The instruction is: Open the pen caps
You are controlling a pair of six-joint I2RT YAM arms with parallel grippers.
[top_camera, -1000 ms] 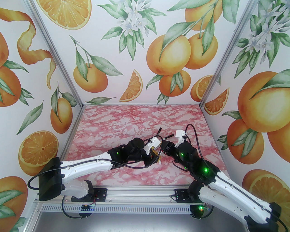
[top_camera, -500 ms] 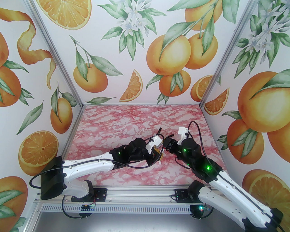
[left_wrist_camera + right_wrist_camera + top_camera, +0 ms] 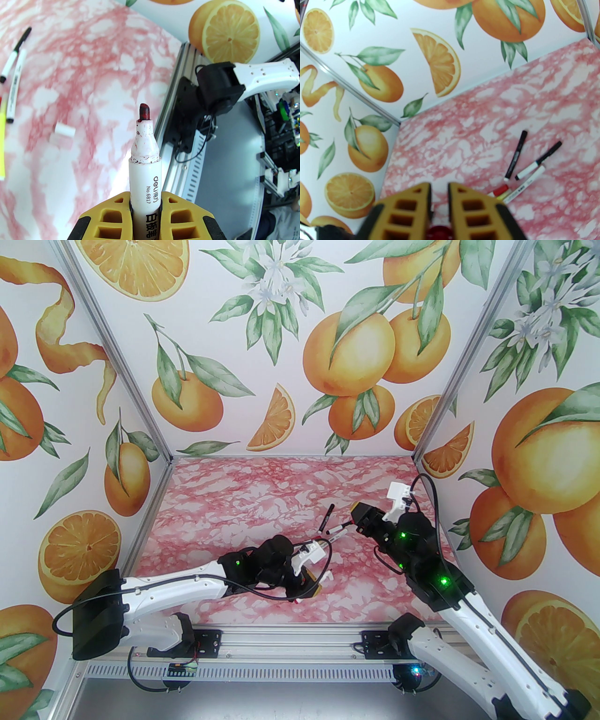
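Marker (image 3: 144,178), white-barrelled with black print, stands uncapped in my left jaws, which pinch its barrel from both sides. Its dark red nib (image 3: 144,112) and ink-spattered cone stick out well past them, over the pink-marbled desk (image 3: 262,502). My right jaws, held apart from the marker above the far right of the desk, are pressed on a red cap (image 3: 438,232), which I see end-on, low between them. A loose white cap (image 3: 62,131) lies on its side on the desk, close to the left arm's wrist. The other pens (image 3: 332,530) lie in a loose cluster on the desk between my two arms: a black one (image 3: 515,155), a white one with a black cap (image 3: 538,161), a red-capped one (image 3: 500,190) and a neon yellow one (image 3: 1,145).
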